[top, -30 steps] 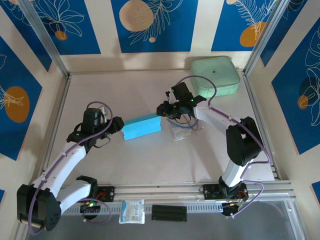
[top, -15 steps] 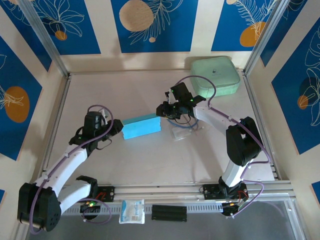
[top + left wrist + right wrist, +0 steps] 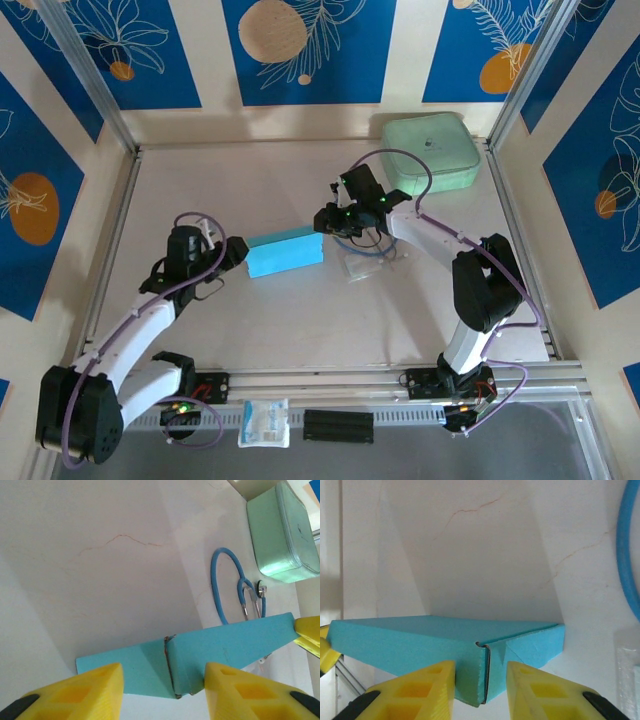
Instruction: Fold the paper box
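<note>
The paper box (image 3: pixel 285 254) is a flat sky-blue folded box held up above mid-table. My left gripper (image 3: pixel 236 252) is at its left end. In the left wrist view its yellow fingers (image 3: pixel 75 690) stand open astride the near corner of the box (image 3: pixel 225 650), and the right finger touches the card's edge. My right gripper (image 3: pixel 325 220) is at the box's right end. In the right wrist view that gripper (image 3: pixel 480 690) is shut on the corner seam of the box (image 3: pixel 410 640), one finger on each side.
A mint-green rounded case (image 3: pixel 430 150) sits at the back right. A blue stethoscope (image 3: pixel 225 585) and a clear plastic bag (image 3: pixel 362 267) lie just right of the box. A small white-and-blue packet (image 3: pixel 264 422) and a black block (image 3: pixel 338 425) rest on the front rail.
The left arm's wrist has shifted slightly toward the near edge, with its gripper staying at the box's left end. The box and the right arm have hardly moved.
</note>
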You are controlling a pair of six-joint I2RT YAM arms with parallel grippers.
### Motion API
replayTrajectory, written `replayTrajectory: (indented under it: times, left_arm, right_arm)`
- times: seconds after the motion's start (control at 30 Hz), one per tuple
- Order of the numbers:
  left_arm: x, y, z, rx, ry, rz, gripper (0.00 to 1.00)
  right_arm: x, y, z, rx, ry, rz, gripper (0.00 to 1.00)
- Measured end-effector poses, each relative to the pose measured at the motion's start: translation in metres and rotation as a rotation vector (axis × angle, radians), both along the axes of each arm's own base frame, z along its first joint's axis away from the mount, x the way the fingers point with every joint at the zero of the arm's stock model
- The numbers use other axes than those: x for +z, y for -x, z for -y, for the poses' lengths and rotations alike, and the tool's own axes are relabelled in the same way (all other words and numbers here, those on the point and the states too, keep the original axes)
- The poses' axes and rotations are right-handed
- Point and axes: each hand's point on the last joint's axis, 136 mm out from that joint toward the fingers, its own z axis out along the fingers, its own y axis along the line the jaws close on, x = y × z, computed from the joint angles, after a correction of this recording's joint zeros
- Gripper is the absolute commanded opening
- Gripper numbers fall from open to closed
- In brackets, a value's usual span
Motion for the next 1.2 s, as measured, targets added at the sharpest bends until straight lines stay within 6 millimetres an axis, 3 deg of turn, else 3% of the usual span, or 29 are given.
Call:
replayTrajectory:
  times: [0.13,0.23,0.43,0.8,1.07,1.13,1.2]
  left_arm:
    - [0.024,-0.004,-0.001,0.003,-0.016,0.008,0.47]
    - [0.032,-0.005,-0.002,0.004,-0.021,0.013,0.4]
    - [0.018,0.0,0.002,-0.011,-0.001,-0.06,0.22]
    - [0.006,-0.007,0.007,-0.013,0.034,-0.085,0.01]
    - [-0.009,-0.012,0.008,-0.073,-0.021,0.01,0.01]
    - [-0.009,-0.014,0.009,-0.095,-0.039,0.057,0.15]
    - [-0.01,-0.014,0.01,-0.113,-0.046,0.083,0.18]
  right_arm:
    - [-0.001,0.001,0.003,-0.002,0.028,-0.001,0.32]
    - [-0.001,0.001,0.003,-0.002,0.028,-0.001,0.32]
    - [-0.001,0.001,0.003,-0.001,0.029,0.0,0.32]
    - [-0.001,0.0,0.004,-0.004,0.035,0.004,0.32]
    - [-0.002,-0.004,0.004,-0.011,0.077,0.052,0.32]
    - [-0.003,-0.006,0.003,-0.014,0.116,0.093,0.32]
    - [-0.002,-0.008,0.003,-0.015,0.15,0.13,0.32]
